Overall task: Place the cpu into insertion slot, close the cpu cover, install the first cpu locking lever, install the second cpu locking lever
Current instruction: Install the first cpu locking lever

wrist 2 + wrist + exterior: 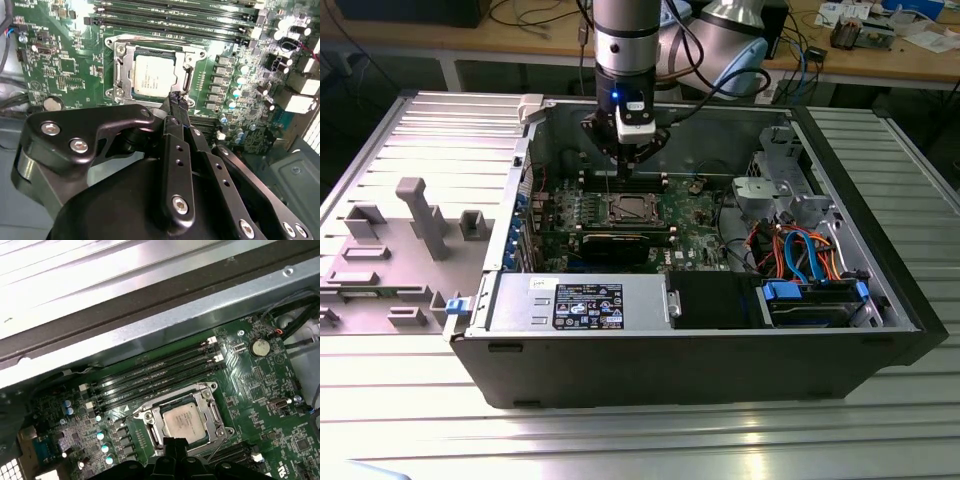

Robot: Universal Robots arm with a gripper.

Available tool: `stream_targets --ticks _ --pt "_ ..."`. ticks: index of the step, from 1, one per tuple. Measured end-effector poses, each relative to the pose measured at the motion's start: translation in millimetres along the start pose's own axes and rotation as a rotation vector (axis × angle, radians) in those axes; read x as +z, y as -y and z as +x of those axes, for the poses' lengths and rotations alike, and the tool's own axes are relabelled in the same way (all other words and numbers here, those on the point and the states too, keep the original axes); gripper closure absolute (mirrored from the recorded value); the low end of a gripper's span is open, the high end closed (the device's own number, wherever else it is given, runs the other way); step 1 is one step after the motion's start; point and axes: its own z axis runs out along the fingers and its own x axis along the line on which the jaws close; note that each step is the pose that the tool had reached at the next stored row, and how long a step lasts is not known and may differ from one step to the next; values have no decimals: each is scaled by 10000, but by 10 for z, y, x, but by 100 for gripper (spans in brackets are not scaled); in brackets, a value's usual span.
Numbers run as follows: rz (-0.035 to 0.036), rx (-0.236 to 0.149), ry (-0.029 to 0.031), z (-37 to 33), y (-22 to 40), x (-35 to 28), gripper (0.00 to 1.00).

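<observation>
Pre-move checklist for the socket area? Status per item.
1. cpu lying flat in the insertion slot: ok.
2. cpu cover down around the chip, with the chip showing through its window: ok.
3. Both locking levers latched: cannot tell.
4. tool shut and carrying nothing: ok.
5. tool clear of the cover: cannot tell. Its tip sits right at the socket's edge in both wrist views, and contact can't be judged.
</observation>
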Motion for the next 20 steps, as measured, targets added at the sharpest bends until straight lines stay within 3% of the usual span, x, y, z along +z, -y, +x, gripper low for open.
stream_targets --ticks 2,7,10,15,20 --pt "-34 -931 -9 91 34 -2 89" --pt "-60 -1893 -15 91 35 0 89" --pt "-63 -2089 -18 116 44 -1 89" --pt "-68 -2141 -18 260 92 -3 89" --pt "-97 -3165 -24 290 102 7 89"
